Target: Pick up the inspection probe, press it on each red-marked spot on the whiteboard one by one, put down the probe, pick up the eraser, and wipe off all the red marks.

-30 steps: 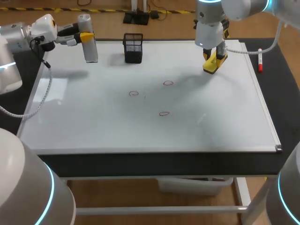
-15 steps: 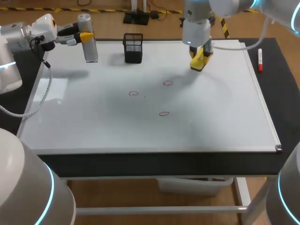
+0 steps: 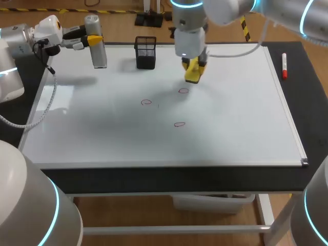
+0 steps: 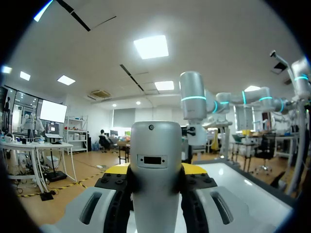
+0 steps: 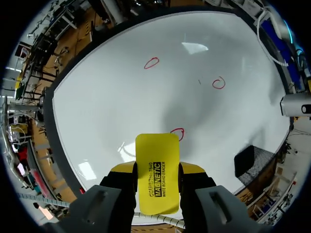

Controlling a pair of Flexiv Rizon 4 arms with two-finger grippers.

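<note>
moved: right gripper (image 3: 192, 70), clamping flat yellow eraser (image 5: 156, 167), swung left, near rear red mark (image 3: 183, 91)
left: left gripper (image 3: 95, 39) grips smooth grey probe (image 4: 155, 155) at whiteboard (image 3: 236, 133) corner

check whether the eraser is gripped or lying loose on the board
Gripped: in the right wrist view the right gripper clamps the eraser from both sides, its yellow tips pressed against the eraser's edges.

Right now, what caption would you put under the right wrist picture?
Right claw grips the yellow eraser, its tip beside one of three red marks on the whiteboard.
</note>
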